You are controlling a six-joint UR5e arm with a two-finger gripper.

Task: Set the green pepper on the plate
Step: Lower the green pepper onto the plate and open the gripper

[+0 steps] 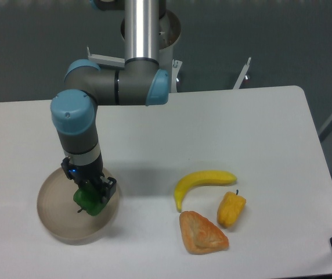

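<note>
Green pepper (88, 201) sits pinched in my pincer (90, 196), held over the beige plate (56, 224) on the left of the white table (241, 133)

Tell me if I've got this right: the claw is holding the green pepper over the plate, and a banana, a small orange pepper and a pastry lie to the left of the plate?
Not quite. The camera view shows the gripper holding the green pepper over the plate, but the banana, orange pepper and pastry lie to the right of the plate, not the left.
</note>
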